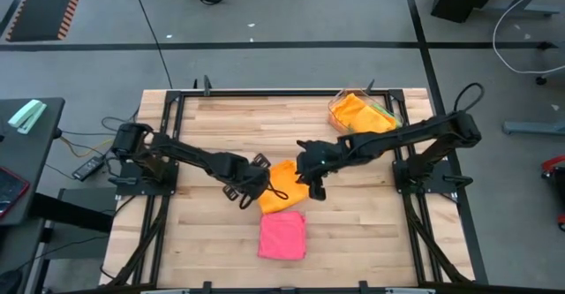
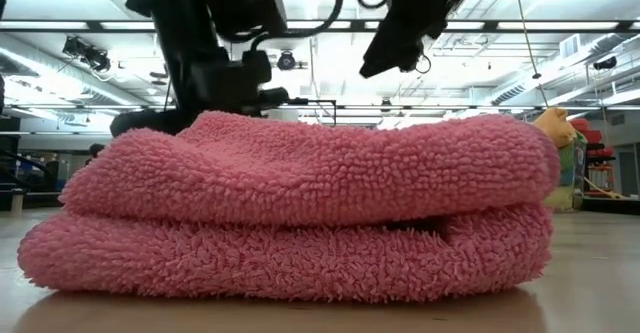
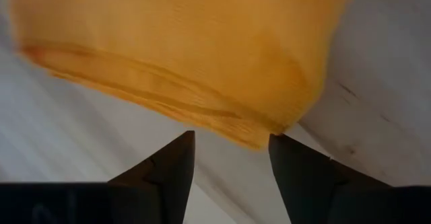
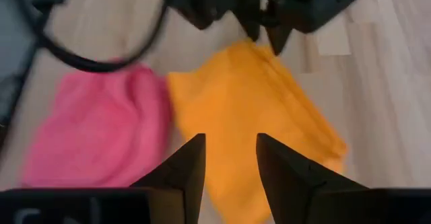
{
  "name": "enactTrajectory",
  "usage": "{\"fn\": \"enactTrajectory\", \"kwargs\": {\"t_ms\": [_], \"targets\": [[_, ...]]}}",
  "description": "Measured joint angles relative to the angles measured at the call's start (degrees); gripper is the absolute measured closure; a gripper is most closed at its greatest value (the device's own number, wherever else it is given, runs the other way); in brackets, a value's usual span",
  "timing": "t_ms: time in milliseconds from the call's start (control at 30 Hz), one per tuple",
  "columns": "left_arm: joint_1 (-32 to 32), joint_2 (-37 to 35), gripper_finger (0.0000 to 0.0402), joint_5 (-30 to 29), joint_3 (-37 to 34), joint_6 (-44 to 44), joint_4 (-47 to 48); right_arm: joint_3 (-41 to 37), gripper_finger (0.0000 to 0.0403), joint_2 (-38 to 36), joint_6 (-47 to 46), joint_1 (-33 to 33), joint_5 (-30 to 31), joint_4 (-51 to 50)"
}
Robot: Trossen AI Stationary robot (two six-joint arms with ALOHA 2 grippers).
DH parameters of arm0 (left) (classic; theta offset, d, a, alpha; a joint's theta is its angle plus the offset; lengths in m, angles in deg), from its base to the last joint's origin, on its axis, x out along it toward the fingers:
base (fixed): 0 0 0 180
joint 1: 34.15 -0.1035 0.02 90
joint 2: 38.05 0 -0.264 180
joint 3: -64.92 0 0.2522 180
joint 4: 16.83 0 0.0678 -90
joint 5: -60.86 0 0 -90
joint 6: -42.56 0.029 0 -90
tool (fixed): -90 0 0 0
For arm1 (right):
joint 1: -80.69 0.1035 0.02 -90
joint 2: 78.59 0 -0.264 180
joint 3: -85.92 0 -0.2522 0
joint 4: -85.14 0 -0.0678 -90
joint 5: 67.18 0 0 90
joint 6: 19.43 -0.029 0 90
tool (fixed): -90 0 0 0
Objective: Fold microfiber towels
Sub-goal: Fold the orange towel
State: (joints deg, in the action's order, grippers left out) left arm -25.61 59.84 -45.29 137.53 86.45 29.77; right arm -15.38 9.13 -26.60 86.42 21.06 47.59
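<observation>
wooden table [image 1: 353,232] — both grippers parted, empty, flanking orange towel [image 1: 284,188]; no writing legible.

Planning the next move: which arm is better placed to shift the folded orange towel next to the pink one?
Probably the left. Its hand sits open right at the orange towel's corner, while the right hand, also open, hovers above the middle. The pink towel lies just beyond.

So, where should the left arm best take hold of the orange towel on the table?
Probably at the nearest corner of the orange towel, coming in low from the left arm's own side. In the left wrist view that folded corner points into the gap between the open jaws of the left gripper, lying flat on the table.
</observation>
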Motion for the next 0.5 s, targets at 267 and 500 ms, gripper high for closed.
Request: {"fn": "enactTrajectory", "kwargs": {"t_ms": [267, 500], "targets": [[-0.45, 2.42, 0.0201, 3.53, -1.82, 8.81, -0.69, 0.04, 0.0276, -2.28, -9.99, 5.45, 5.5, 1.22], [-0.39, 2.46, 0.0215, 3.7, -4.13, 15.28, -5.51, 0.04, 0.0288, -3.59, -15.63, 8.39, 10.22, 2.05]]}}
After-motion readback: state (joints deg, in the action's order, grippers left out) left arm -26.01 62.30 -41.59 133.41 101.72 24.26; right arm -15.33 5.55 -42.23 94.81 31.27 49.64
